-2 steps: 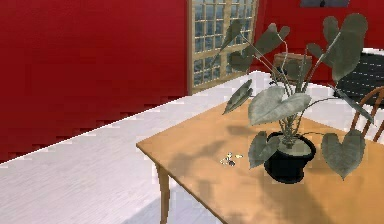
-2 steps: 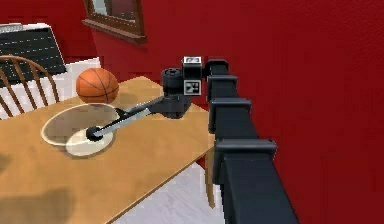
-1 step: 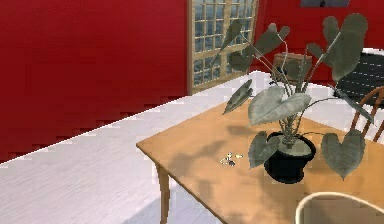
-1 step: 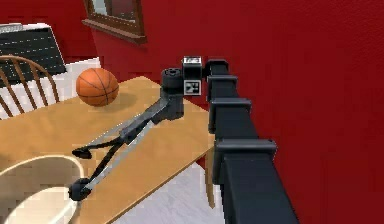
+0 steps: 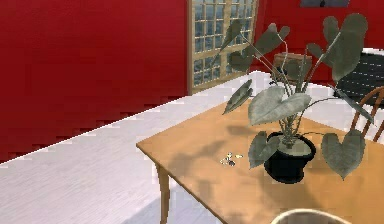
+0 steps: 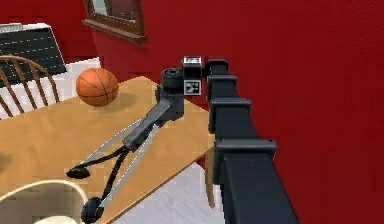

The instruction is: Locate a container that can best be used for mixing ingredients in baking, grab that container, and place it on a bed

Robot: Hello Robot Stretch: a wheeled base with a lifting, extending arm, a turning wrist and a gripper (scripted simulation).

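Note:
A pale round bowl (image 6: 30,196) sits on the wooden table (image 6: 60,135) at the arm side view's bottom left. Its rim (image 5: 312,216) also shows at the forward view's bottom edge, just in front of a potted plant. The dark arm rises from the bottom right and ends at two white marker squares. From there the gripper (image 6: 85,192) slants down and left over the table, and its thin fingers (image 6: 92,211) end close by the bowl's rim. I cannot tell whether it holds anything, or whether it touches the bowl.
A basketball (image 6: 97,86) rests at the table's far side, near a wooden chair (image 6: 20,80). A large-leaved plant in a black pot (image 5: 290,160) and a small pale object (image 5: 232,158) stand on the table (image 5: 200,140). Red walls and a paned window (image 5: 215,40) lie beyond, with pale floor to the forward view's left.

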